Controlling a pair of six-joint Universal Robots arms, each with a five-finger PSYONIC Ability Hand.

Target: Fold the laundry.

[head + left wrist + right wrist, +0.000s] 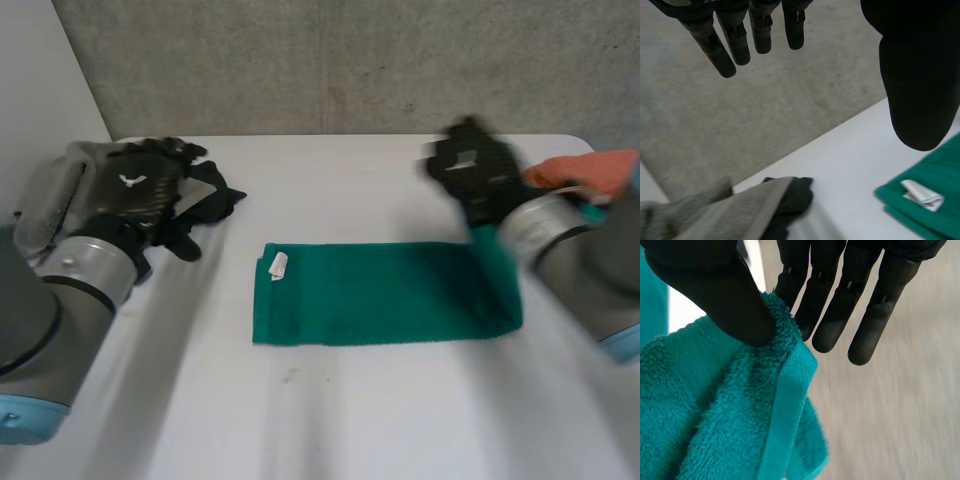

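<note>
Right hand (705,295): pinches towel (380,295) corner shallowly; lift fast and you may drop it. Left hand (920,75): spread, empty.

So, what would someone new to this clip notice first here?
The green towel, folded into a long strip mid-table, stands out first. The right robot hand pinches its far right corner, raised off the white table. The left robot hand hangs open over a pile of grey and black clothes at the table's left.
</note>
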